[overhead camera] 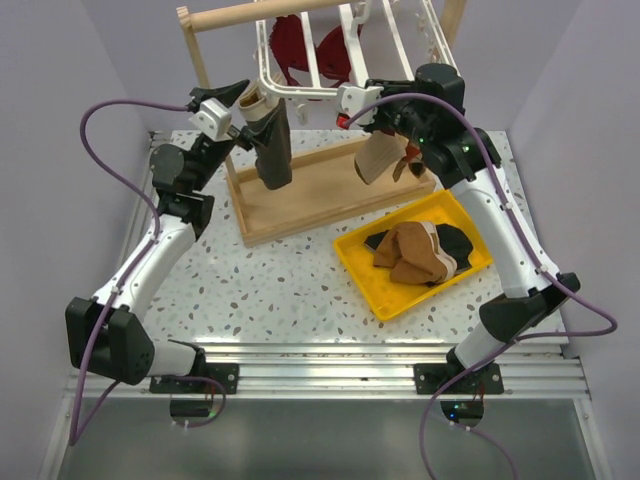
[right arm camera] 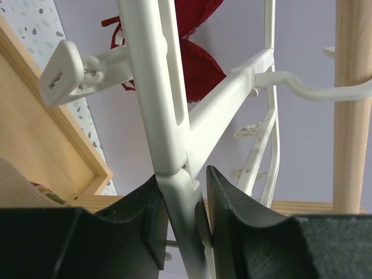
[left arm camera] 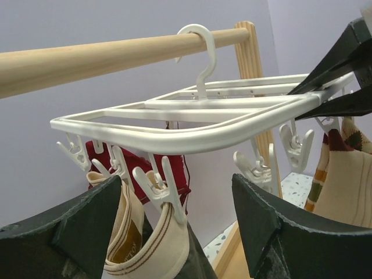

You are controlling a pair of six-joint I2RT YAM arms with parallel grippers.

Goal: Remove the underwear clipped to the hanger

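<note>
The white hanger [overhead camera: 312, 62] hangs by its hook from the wooden rod. A dark grey brief with a beige waistband [overhead camera: 272, 150] hangs from a clip [left arm camera: 164, 189] at the hanger's near left corner. My left gripper [overhead camera: 247, 112] is open, its fingers [left arm camera: 87, 224] on either side of the waistband [left arm camera: 160, 238] just below the clip. My right gripper [overhead camera: 372, 112] is shut on the hanger's frame bar [right arm camera: 181, 203]; it also shows in the left wrist view [left arm camera: 340, 72]. Brown and black briefs [overhead camera: 415, 250] lie in the yellow tray [overhead camera: 365, 275].
A red bra [overhead camera: 305, 45] hangs at the hanger's far side. A beige argyle sock [overhead camera: 380, 155] hangs from a clip on the right. The wooden stand's rod [left arm camera: 87, 58], post [right arm camera: 351, 104] and base tray [overhead camera: 320, 195] surround the hanger.
</note>
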